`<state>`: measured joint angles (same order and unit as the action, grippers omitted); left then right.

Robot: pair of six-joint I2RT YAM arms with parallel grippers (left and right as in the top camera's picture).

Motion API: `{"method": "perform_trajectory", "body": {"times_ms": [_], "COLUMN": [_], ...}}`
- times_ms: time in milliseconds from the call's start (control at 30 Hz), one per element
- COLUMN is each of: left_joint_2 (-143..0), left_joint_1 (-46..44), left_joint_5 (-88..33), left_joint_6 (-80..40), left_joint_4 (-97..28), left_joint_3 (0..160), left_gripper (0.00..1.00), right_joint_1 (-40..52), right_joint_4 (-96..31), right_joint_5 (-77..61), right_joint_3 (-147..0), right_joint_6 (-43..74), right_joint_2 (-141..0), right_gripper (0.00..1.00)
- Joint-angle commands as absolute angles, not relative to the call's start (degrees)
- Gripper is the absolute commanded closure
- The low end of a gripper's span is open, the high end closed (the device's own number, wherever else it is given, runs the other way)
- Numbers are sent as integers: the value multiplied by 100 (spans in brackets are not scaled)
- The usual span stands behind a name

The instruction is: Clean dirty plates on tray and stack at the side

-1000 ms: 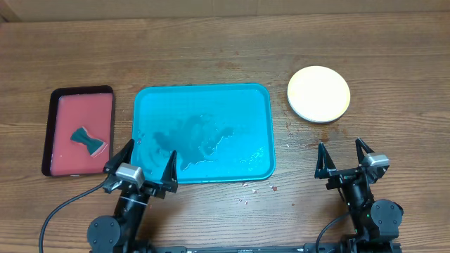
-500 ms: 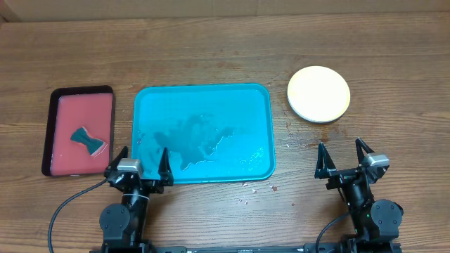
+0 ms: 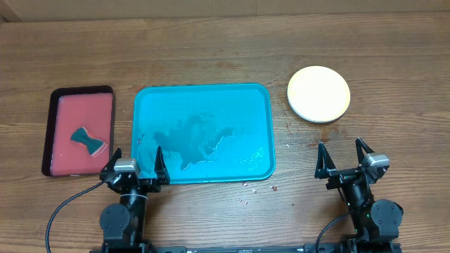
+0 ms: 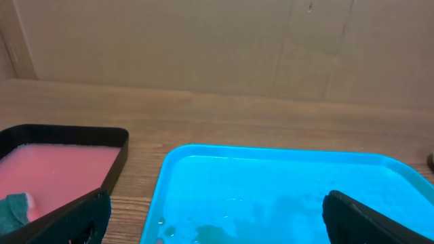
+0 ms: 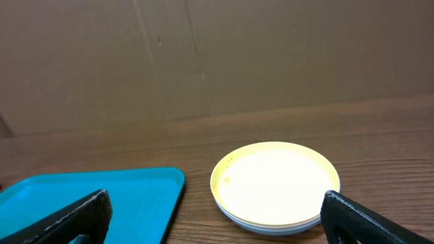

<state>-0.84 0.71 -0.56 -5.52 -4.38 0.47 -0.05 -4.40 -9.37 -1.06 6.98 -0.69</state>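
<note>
Since the earlier overhead frames, the left jaws have been turned square and shifted a little to the left. They are now held well above the near left corner of the tray (image 3: pixel 204 87), with one finger outside its left rim and the other above its floor. The right jaws, the plates and both trays are unchanged.

Both pairs of jaws are spread wide apart, and nothing is held between them. In the left wrist view the tray's (image 4: pixel 271 150) far rim and left edge are framed between the two dark fingers. In the right wrist view the tray's (image 5: pixel 102 179) right corner is seen at the lower left.

The dirty plates (image 3: pixel 318 93) are stacked on the desk (image 3: pixel 211 42), to the right of the tray, level with its far right corner and apart from it. A pale yellow plate is on top. From the right wrist, paler rims are seen beneath it in the stack (image 5: pixel 274 186). The right jaws are held short of the stack, on its near side, without touching it.

A thin wet film is spread over the tray's floor. To its left, the red tray (image 3: pixel 56 133) is set just beside it, with a dark green sponge (image 3: pixel 88 138) lying inside. A few red crumbs (image 3: pixel 274 188) are scattered on the desk by the tray's near right corner.
</note>
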Motion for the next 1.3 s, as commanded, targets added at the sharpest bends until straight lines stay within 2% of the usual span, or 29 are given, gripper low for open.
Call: {"method": "perform_trajectory", "body": {"times_ms": [0, 1267], "left_joint_2": [-19, -25], "left_joint_1": [34, 34], "left_joint_5": [91, 21], "left_joint_6": [-423, -318], "left_joint_4": [-451, -445], "left_joint_3": [27, 27], "left_gripper": [0, 0], "right_joint_1": [-30, -30], "right_joint_4": [-414, -414], "right_joint_5": [-864, -864], "right_joint_3": [-47, -47], "right_joint_6": [657, 657], "right_joint_2": [-16, -16], "right_gripper": [0, 0]}}
